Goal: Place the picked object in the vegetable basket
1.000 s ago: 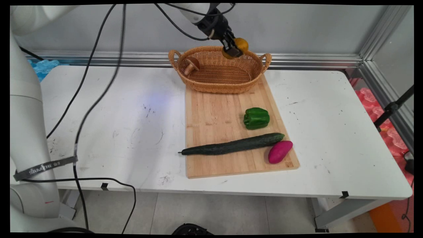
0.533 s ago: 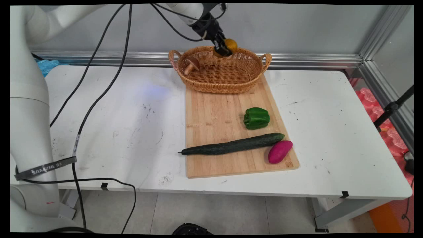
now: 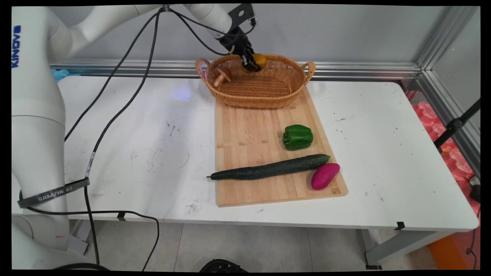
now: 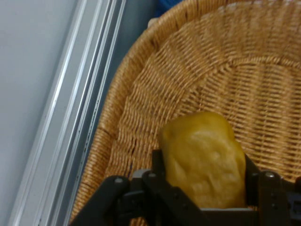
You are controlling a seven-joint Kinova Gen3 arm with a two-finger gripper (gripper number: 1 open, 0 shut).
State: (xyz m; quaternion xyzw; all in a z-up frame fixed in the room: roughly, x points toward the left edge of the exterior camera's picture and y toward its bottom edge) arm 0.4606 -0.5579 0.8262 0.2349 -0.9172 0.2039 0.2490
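Note:
My gripper is shut on a lumpy yellow-orange fruit, holding it inside the back part of a woven wicker basket. The hand view has the fruit clamped between the black fingers, with the basket's woven wall close behind it. A brown mushroom leans at the basket's left end. The basket stands on the far end of a wooden cutting board.
On the board lie a green bell pepper, a long dark cucumber and a purple sweet potato. Black cables hang from the arm over the table's left half. An aluminium rail runs along the back wall.
The gripper has carried the fruit leftward and down, from above the basket's right rear rim into the basket's back middle.

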